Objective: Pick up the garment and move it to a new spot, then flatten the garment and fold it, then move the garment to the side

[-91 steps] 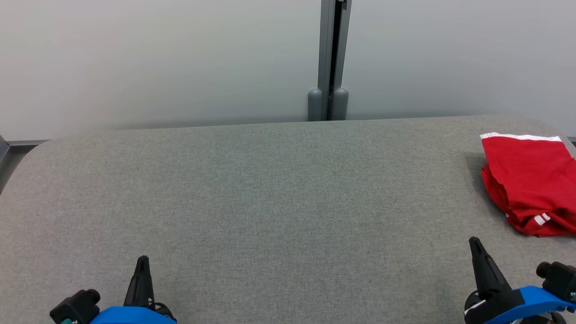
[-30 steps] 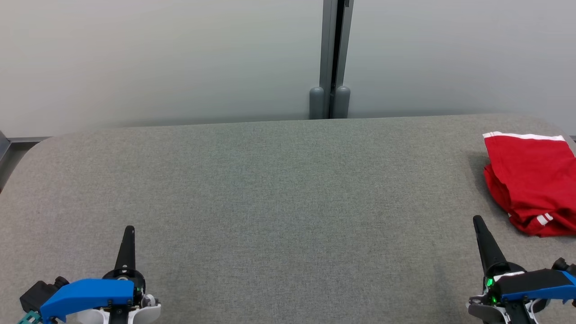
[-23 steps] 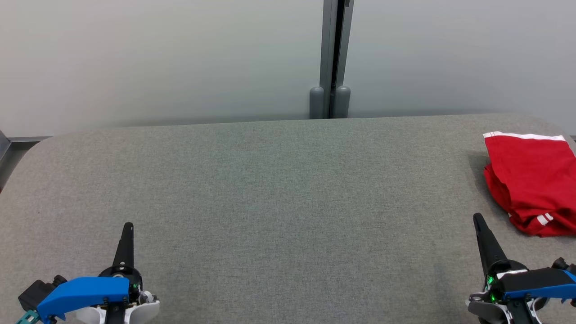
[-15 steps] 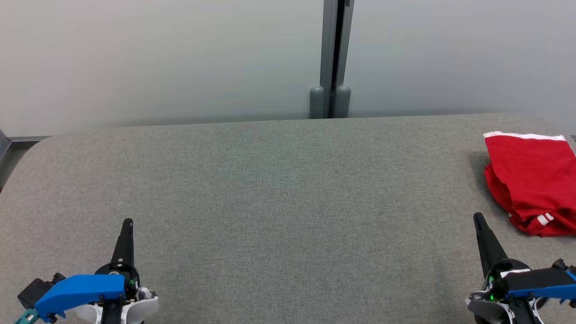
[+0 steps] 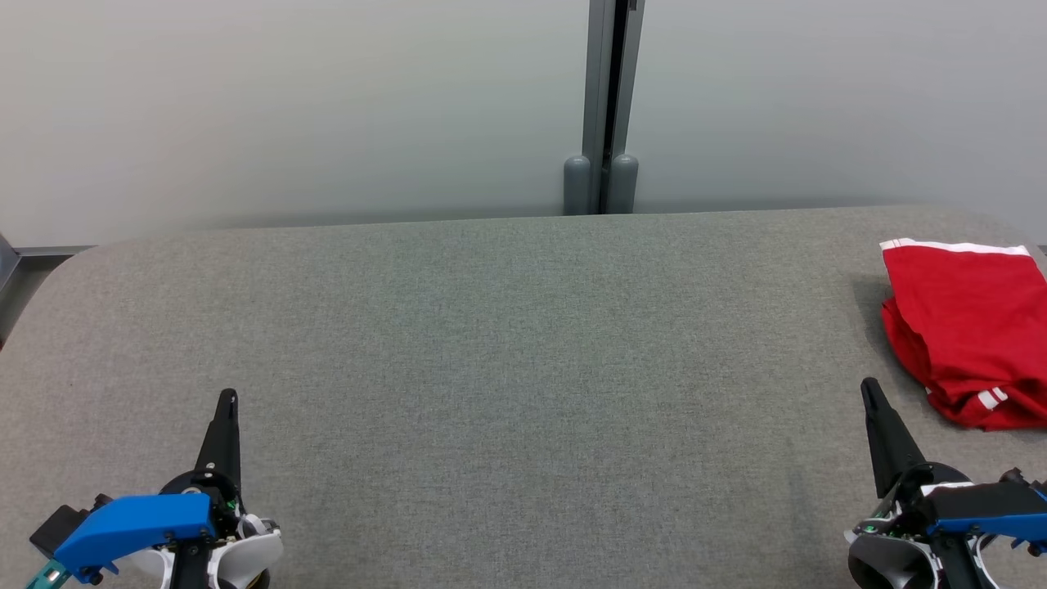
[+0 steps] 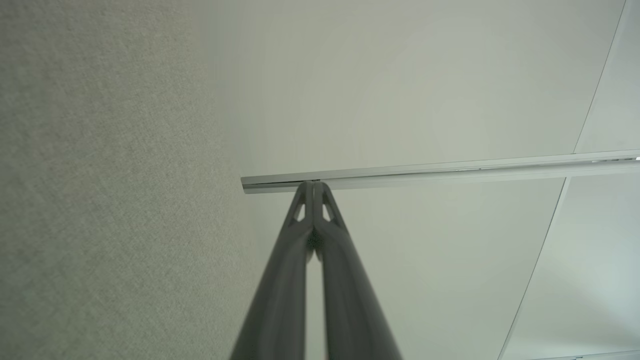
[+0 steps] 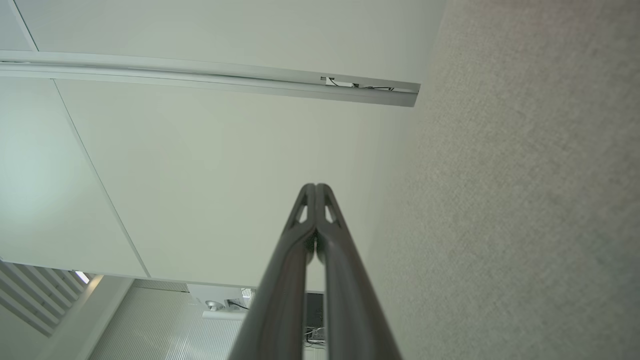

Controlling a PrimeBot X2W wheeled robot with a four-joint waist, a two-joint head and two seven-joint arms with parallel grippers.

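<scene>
Gripped nothing in head view: held left gripper (image 5: 226, 405) with tips pressed together, raised over grey table (image 5: 523, 327) and well left of grey post (image 5: 604, 98); held right gripper (image 5: 872, 397) likewise closed and empty, well right of post. Found red garment (image 5: 965, 319), white-trimmed and folded in loose layers, farther right of post again, at table's right end, near right gripper's tip but apart from it. Could not tell how close to table's edge, with frame cutting cloth off.

Looked along left wrist view at two dark fingers (image 6: 290, 280) meeting at tips, with table to one side and post lying crosswise behind them.

Saw same in right wrist view: fingers (image 7: 345, 280) together, nothing between, post running crosswise beyond.

Judged folding done and garment set aside. Risked undoing it: could snag loose near corner with any sweep of right arm away from post, dragging layers open or tipping bundle off table's end.
</scene>
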